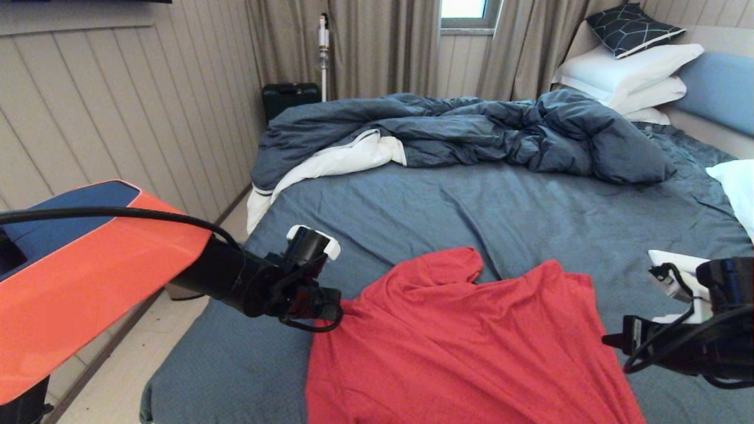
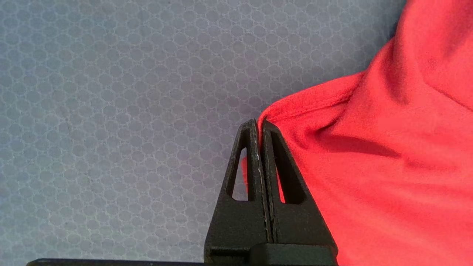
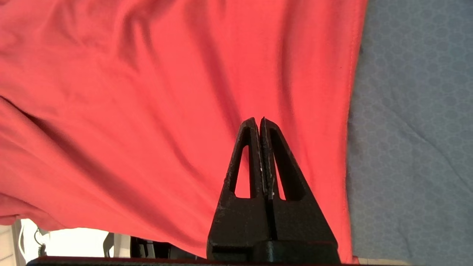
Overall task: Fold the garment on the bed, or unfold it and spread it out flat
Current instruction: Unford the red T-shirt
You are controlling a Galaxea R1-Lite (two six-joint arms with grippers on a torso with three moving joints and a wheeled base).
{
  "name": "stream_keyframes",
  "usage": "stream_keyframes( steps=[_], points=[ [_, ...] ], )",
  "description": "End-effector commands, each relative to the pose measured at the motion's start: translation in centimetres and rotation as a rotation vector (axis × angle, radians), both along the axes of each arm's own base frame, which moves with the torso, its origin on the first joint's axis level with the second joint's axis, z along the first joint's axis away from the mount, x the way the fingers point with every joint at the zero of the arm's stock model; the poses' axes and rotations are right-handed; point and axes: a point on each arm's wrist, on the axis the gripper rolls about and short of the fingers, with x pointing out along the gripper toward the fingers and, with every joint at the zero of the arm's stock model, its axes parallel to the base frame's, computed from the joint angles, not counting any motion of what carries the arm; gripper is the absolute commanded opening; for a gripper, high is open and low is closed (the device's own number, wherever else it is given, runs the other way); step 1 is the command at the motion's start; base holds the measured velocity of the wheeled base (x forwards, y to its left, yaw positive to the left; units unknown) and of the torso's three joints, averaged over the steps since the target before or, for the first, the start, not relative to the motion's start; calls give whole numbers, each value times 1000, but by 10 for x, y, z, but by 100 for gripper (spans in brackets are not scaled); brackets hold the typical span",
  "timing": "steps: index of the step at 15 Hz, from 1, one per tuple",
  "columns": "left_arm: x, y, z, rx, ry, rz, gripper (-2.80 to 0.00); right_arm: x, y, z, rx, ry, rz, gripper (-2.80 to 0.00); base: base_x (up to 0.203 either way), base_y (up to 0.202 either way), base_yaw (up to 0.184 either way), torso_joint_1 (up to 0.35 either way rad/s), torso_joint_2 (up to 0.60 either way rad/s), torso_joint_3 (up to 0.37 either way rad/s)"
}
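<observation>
The red shirt [image 1: 459, 347] lies rumpled on the near part of the bed [image 1: 530, 206], its lower part hanging over the near edge. It looks thin, light and limp, so it will likely sag and stretch from any held point and is best taken at hemmed corners or edges. The left gripper [image 2: 259, 123] is pinching a hemmed corner at the shirt's left edge. The right gripper [image 3: 258, 122] is pressed together near the right hem; whether cloth is caught there I cannot tell.

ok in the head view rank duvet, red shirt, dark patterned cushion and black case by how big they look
1. duvet
2. red shirt, close to the duvet in picture area; it lies nearer the camera and is cut off at the bottom edge, so that order is unsure
3. patterned cushion
4. black case
</observation>
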Motion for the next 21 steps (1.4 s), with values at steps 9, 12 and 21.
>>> stream_keyframes(
  steps=[9,12,21],
  points=[
    [-62,83,3,66,103,130,-280,-1,1,0,2,0,3,-280,0,0,0,0,0,0],
    [-97,114,-3,96,98,130,-280,-3,2,-1,3,5,6,-280,0,0,0,0,0,0],
    [-118,123,-10,105,79,105,-280,-2,2,-3,4,12,7,-280,0,0,0,0,0,0]
  ],
)
